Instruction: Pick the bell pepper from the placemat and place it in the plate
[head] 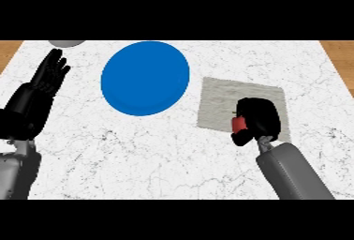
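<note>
The right robot hand (257, 119) curls around the red bell pepper (239, 124), which sits on the grey placemat (224, 96) at four o'clock, ready for lifting. The blue plate (145, 77) waits at eleven o'clock on the worktop (173, 150). The left robot hand (48, 75) rests spread, clear of the route.
</note>
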